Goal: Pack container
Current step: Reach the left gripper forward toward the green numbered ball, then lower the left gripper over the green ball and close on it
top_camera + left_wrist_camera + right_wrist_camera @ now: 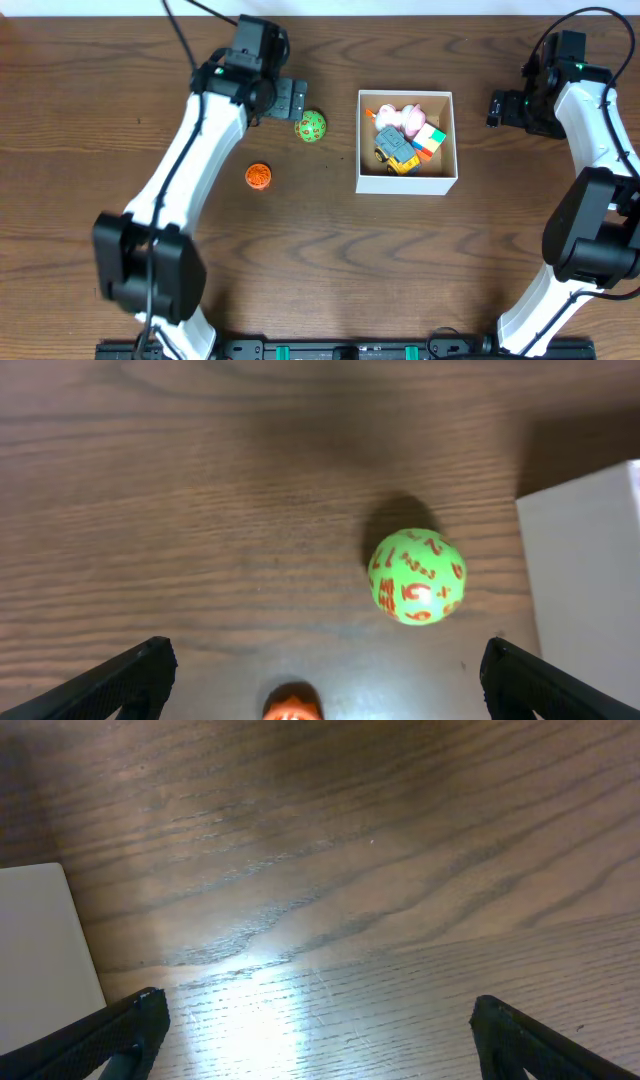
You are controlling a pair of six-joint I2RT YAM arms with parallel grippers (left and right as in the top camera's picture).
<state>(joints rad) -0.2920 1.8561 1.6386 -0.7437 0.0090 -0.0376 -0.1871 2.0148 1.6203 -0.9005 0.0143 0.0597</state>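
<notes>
The left pincer (325, 660) is wide open, and the green ball (416, 576) just ahead may roll away if one finger touches first.

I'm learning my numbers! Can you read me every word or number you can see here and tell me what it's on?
"2" (probably): a red digit near the top of the green ball, in the left wrist view.
Other red digits on that ball: there, but too blurred to read for sure.
Orange ball: too small to tell whether it has any marks.
Toys in the container: no text can be read.
</notes>
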